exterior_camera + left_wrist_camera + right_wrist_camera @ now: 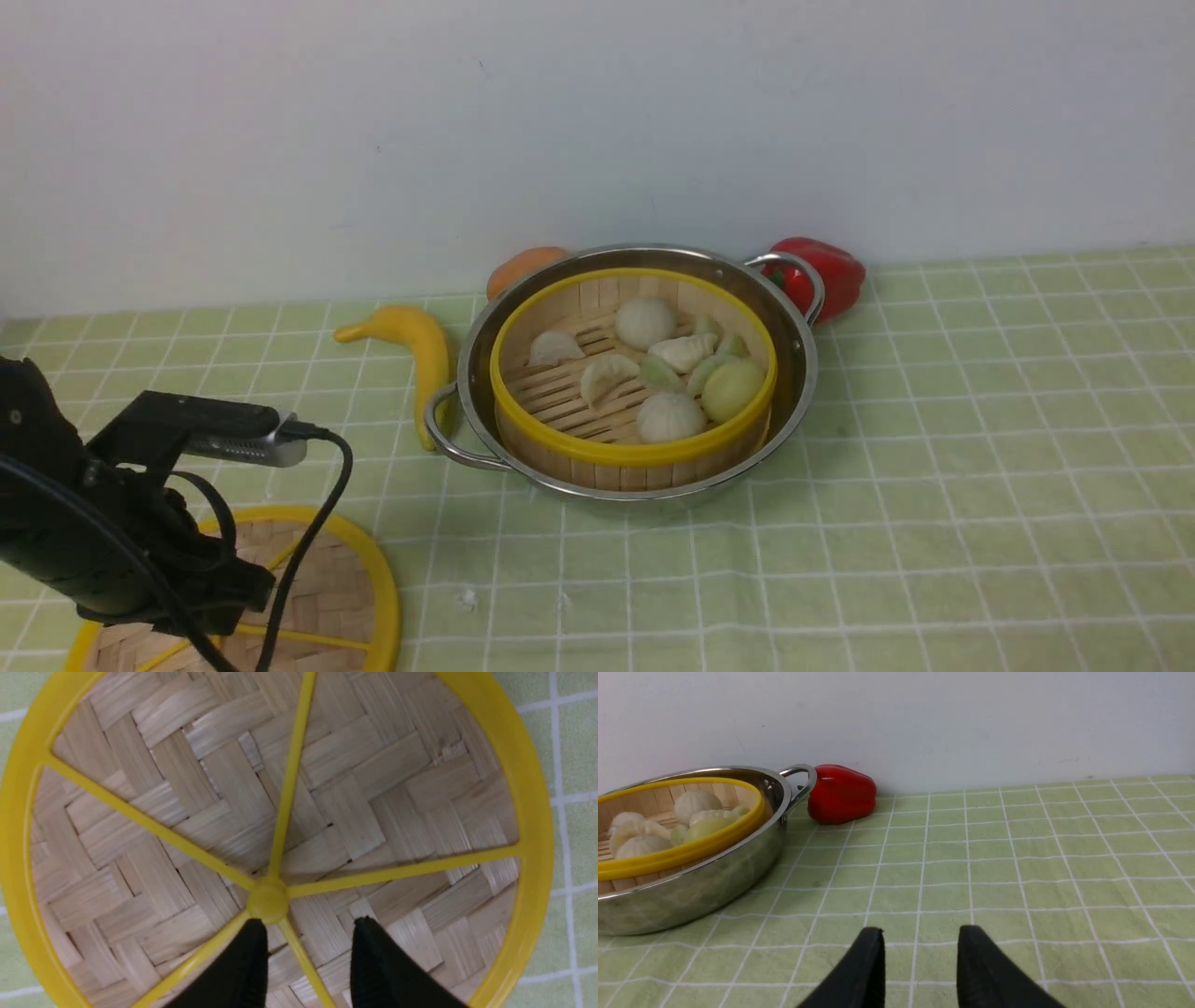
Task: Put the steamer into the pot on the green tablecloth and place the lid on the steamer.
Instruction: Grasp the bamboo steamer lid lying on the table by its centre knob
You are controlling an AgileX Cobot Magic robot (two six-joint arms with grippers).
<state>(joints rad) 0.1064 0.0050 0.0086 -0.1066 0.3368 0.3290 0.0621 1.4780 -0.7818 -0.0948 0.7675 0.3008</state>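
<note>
Left wrist view first: the left gripper (pixel 308 924) has its fingers (pixel 245 961) spread, one on either side of a yellow spoke (pixel 299 956), tips just beside the central knob (pixel 267 900) of the lid (pixel 383 779). The gap's way wider than the spoke, so nothing's pinched, and I can't tell if the tips touch the weave. My guess is it's lined up there because the knob is the only grabbable bit on a flat disc.

The lid lies flat on the green tablecloth (pixel 980 420) on the robot's left, well apart from the pot (pixel 800 373). The steamer (pixel 635 455) already sits in the pot, buns (pixel 644 322) inside, uncovered. The right gripper (pixel 920 935) hangs over bare cloth, fingers spread and empty, probably parked out of the way.
</note>
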